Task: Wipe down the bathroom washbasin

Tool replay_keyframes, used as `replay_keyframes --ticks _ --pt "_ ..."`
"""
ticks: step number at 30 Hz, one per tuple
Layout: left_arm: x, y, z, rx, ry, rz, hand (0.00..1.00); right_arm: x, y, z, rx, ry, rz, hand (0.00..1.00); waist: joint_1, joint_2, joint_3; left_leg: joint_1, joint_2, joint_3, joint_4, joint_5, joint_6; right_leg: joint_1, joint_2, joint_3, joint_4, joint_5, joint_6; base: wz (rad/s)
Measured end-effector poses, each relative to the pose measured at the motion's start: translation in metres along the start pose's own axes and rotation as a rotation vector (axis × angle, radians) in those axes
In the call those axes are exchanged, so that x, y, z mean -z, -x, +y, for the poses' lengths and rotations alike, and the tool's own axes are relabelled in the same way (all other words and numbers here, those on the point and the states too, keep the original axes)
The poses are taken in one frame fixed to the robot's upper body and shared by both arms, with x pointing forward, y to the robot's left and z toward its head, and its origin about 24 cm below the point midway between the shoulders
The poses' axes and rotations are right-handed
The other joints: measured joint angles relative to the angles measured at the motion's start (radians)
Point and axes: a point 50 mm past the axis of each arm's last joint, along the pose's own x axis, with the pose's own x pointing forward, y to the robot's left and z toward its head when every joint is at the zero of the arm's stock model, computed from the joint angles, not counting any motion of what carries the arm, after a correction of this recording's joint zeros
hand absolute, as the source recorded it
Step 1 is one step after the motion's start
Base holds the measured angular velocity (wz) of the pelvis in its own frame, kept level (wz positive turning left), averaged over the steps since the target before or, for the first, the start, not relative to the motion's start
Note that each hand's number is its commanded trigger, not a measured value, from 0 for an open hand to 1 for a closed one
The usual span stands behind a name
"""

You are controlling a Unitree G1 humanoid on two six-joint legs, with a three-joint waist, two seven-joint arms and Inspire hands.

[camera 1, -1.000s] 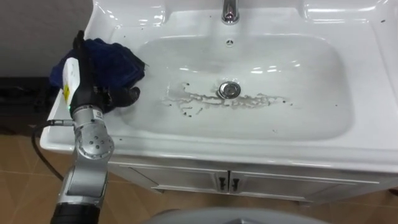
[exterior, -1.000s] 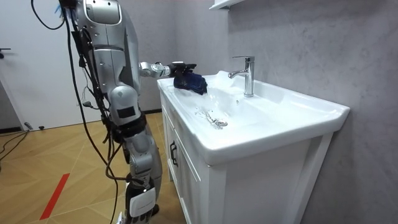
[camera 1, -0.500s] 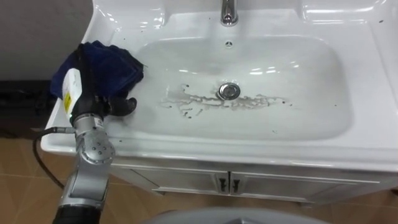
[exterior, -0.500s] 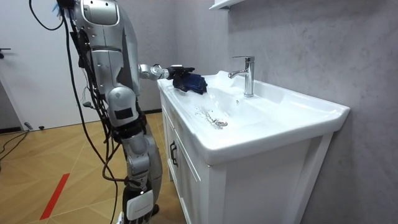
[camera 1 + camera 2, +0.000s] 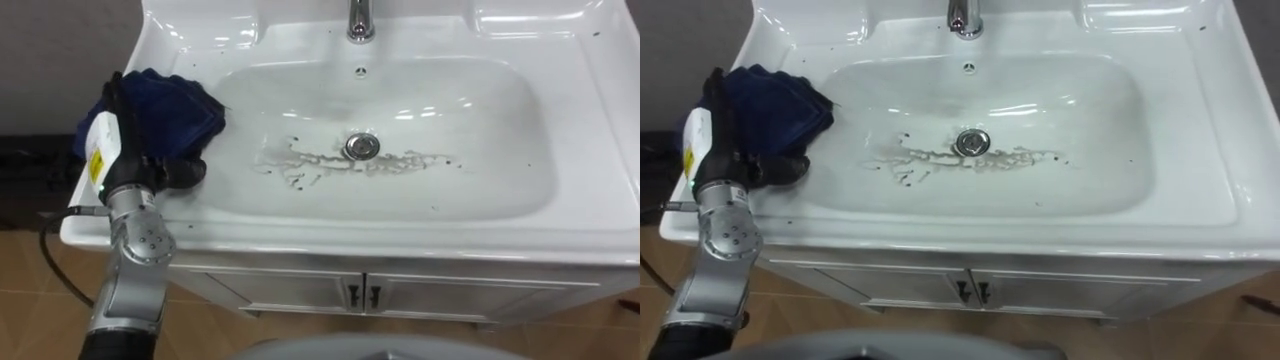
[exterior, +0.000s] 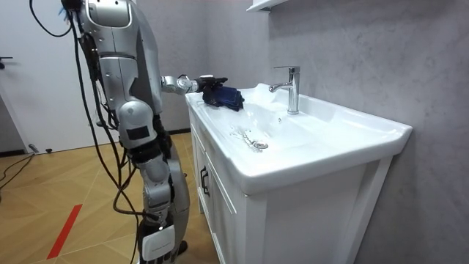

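Cloth (image 5: 175, 100): dk blue, bunched up. Lies on basin (image 5: 450, 235) at L rim, toward front-L corner, w/ R edge just over bowl's L slope.

L hand (image 5: 145, 165): enters from lower L over front-L corner, sits at cloth's near side. Rests open against cloth: dark fingers run up along its L side, thumb (image 5: 188, 172) curls at its near edge, tip over white rim.

Drain (image 5: 362, 146): round, metal, mid-bowl, a bit toward back edge.

Dirt (image 5: 320, 160): thin dark speckled streak on bowl floor. Runs from L of drain to R of it, just on its front side, well apart from cloth. Few more specks toward bowl's front-R.

Faucet (image 5: 358, 20): chrome, at middle of back edge. Small overflow hole (image 5: 360, 71) just below, on bowl's back wall.

Cabinet (image 5: 300, 295): white, under front edge, w/ two dark handles (image 5: 360, 296) side by side at door seam.

Room view: stands upright on wood floor (image 6: 44, 191) by basin's front-L corner, at room view's L. L arm stretched about level to that corner, hand at cloth there.
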Motion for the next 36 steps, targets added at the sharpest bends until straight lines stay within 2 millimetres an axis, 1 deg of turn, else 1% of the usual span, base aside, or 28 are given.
replay_keyframes --ticks 3,5,8,14,23,24,25,26,30,32,35,36 --pt "0.003 0.000 -0.001 0.003 -0.013 -0.001 0.00 0.002 0.000 0.001 -0.012 0.001 0.002 0.00 0.000 -0.009 -0.0026 0.002 0.001 0.001 -0.003 0.001 -0.002 0.000 0.002 0.004 -0.001 0.000 0.000 -0.01" --pt "0.007 0.000 -0.002 -0.003 -0.041 0.001 0.00 0.002 0.000 0.000 -0.020 0.000 0.003 0.00 0.000 -0.017 -0.0055 0.006 0.005 0.009 -0.004 0.002 -0.003 0.001 0.004 0.010 -0.001 0.001 -0.002 -0.08" --pt "0.012 0.000 -0.003 0.000 -0.071 0.008 0.00 0.001 0.000 0.000 -0.018 0.001 0.000 0.00 0.002 -0.023 -0.0047 0.013 0.010 0.020 -0.004 0.002 -0.004 0.002 0.009 0.029 -0.002 0.003 -0.006 -0.17" --pt "0.016 -0.003 -0.004 0.005 -0.097 0.013 0.00 0.001 0.000 0.000 -0.016 0.005 0.000 0.00 0.001 -0.023 -0.0048 0.015 0.014 0.020 -0.005 0.004 -0.007 0.002 0.016 0.043 -0.016 0.006 -0.011 -0.06" --pt "0.020 -0.004 -0.006 0.007 -0.141 0.021 0.00 -0.001 0.001 -0.002 0.003 0.036 0.000 0.00 -0.003 -0.019 -0.0071 0.015 0.018 0.021 -0.005 0.006 -0.011 0.002 0.020 0.043 -0.017 0.008 -0.015 0.00" --pt "0.020 -0.004 -0.006 0.007 -0.142 0.020 0.51 -0.001 0.001 -0.002 0.005 0.037 -0.003 0.00 -0.003 -0.019 -0.0071 0.015 0.018 0.021 -0.005 0.006 -0.011 0.002 0.020 0.043 -0.017 0.008 -0.015 0.00" --pt "0.022 -0.004 -0.007 0.013 -0.149 0.025 0.70 0.000 0.001 -0.003 0.008 0.038 -0.004 0.00 -0.003 -0.020 -0.0073 0.015 0.018 0.021 -0.006 0.006 -0.011 0.001 0.020 0.044 -0.017 0.008 -0.015 0.00" --pt "0.022 -0.004 -0.008 0.017 -0.155 0.026 1.00 0.000 0.001 -0.002 0.008 0.039 -0.006 0.00 -0.003 -0.020 -0.0077 0.015 0.018 0.021 -0.005 0.006 -0.011 0.002 0.020 0.044 -0.017 0.008 -0.015 0.00" --pt "0.025 -0.006 -0.012 0.038 -0.193 0.032 1.00 -0.001 0.002 -0.003 0.019 0.046 -0.001 0.00 0.003 -0.020 -0.0089 0.019 0.018 0.023 -0.006 0.008 -0.013 0.002 0.020 0.047 -0.015 0.008 -0.015 -0.02" --pt "0.027 -0.009 -0.016 0.058 -0.218 0.039 1.00 -0.003 0.002 -0.004 0.031 0.056 0.003 0.00 0.003 -0.020 -0.0123 0.028 0.018 0.025 -0.020 0.016 -0.014 0.004 0.021 0.049 -0.015 0.009 -0.018 -0.04" --pt "0.026 -0.011 -0.022 0.081 -0.246 0.033 1.00 -0.003 0.003 -0.005 0.043 0.074 0.003 0.00 0.002 -0.020 -0.0125 0.043 0.020 0.024 -0.025 0.018 -0.016 0.017 0.024 0.050 -0.018 0.010 -0.020 -0.01" --pt "0.027 -0.013 -0.022 0.082 -0.249 0.043 1.00 -0.004 0.003 -0.005 0.046 0.080 -0.001 0.00 0.003 -0.019 -0.0149 0.050 0.021 0.024 -0.029 0.020 -0.018 0.021 0.025 0.051 -0.017 0.010 -0.021 -0.06"
